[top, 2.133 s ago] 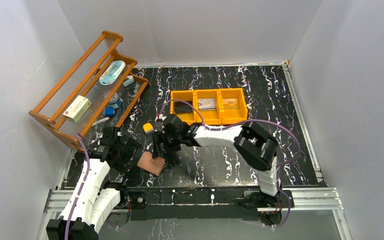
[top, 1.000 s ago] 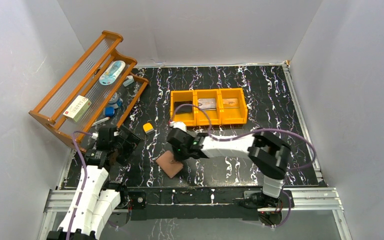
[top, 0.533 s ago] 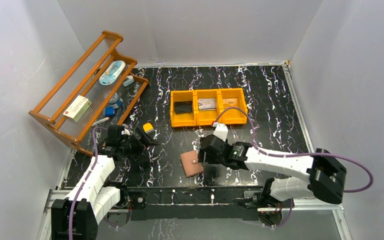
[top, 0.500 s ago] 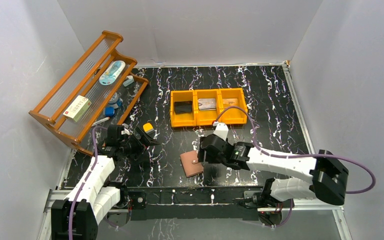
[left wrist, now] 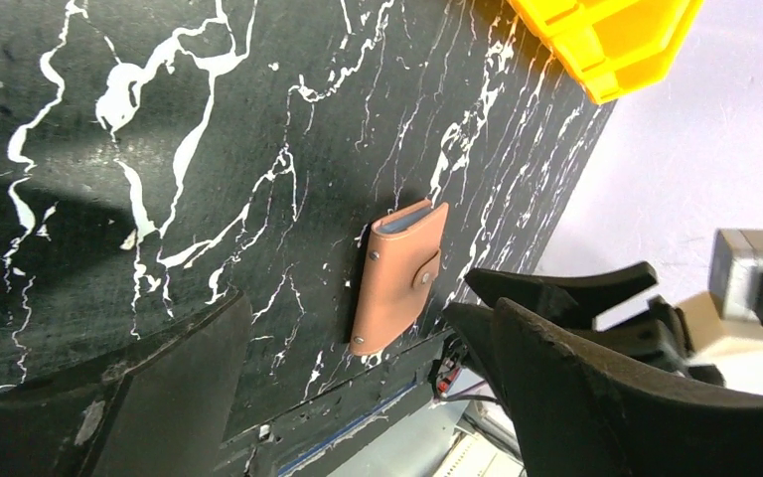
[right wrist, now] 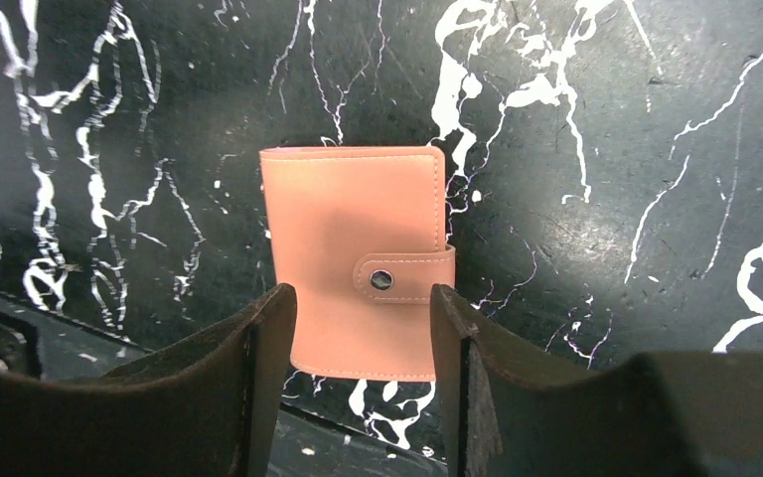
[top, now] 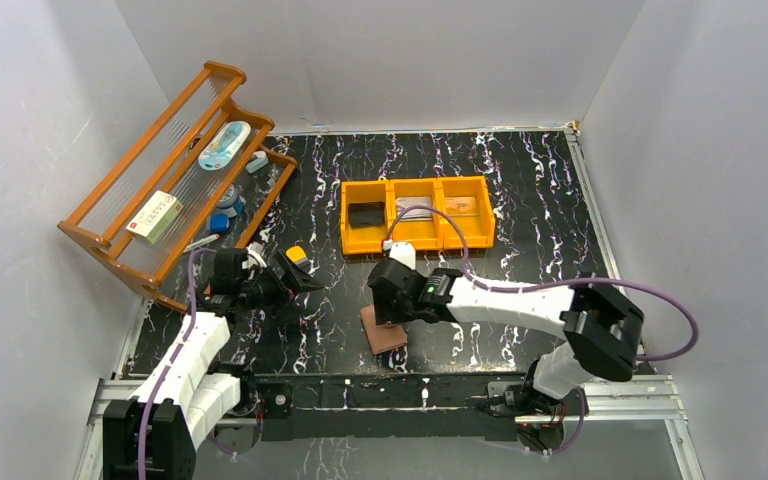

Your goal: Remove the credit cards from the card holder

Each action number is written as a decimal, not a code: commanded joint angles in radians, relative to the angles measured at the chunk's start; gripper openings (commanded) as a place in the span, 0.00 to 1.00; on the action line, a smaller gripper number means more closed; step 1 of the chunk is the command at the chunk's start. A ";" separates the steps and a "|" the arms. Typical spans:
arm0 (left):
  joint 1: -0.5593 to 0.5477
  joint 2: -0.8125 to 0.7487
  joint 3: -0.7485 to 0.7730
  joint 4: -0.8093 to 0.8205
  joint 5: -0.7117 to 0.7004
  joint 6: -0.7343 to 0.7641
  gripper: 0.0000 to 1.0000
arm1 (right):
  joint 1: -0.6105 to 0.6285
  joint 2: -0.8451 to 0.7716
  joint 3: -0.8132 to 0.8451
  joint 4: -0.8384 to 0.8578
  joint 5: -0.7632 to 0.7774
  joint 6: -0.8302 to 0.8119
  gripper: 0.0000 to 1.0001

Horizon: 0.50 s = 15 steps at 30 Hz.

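Salmon-pink card holder [right wrist: 348, 229] is shown snapped shut, flat.
Right gripper [right wrist: 363, 298] is held spread over it; contact cannot be told.

Right tool [right wrist: 361, 298] parted, pointing down; left tool [left wrist: 353, 303] spread wide.

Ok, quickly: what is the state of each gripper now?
Left gripper: open, holding nothing.
Right gripper: open above the closed pink card holder, not gripping it.

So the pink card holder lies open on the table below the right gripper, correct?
No: the card holder lies closed, snap tab fastened, on the table below the right gripper. The right wrist view shows it.
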State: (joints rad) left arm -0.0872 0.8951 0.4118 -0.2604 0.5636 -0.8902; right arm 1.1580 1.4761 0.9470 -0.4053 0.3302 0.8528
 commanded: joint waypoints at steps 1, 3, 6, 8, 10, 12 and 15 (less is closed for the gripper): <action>0.006 -0.004 -0.001 0.011 0.079 0.034 0.87 | 0.017 0.070 0.088 -0.069 0.011 -0.009 0.58; 0.006 -0.003 0.004 0.004 0.078 0.044 0.85 | 0.022 0.100 0.110 -0.091 0.027 -0.008 0.56; 0.006 -0.003 0.013 0.001 0.081 0.058 0.82 | 0.027 0.134 0.131 -0.122 0.042 -0.007 0.53; 0.004 -0.002 0.020 0.000 0.085 0.072 0.80 | 0.032 0.148 0.138 -0.136 0.051 -0.007 0.52; 0.001 0.001 0.028 -0.002 0.086 0.085 0.79 | 0.035 0.157 0.143 -0.142 0.054 -0.007 0.52; -0.011 0.007 0.035 -0.003 0.080 0.095 0.78 | 0.037 0.165 0.143 -0.144 0.053 -0.007 0.51; -0.060 0.025 0.050 -0.003 0.048 0.103 0.78 | 0.037 0.194 0.132 -0.136 0.055 -0.009 0.51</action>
State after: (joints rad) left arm -0.1005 0.9024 0.4145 -0.2546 0.6048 -0.8181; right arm 1.1873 1.6402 1.0481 -0.5259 0.3500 0.8478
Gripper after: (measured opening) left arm 0.783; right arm 0.512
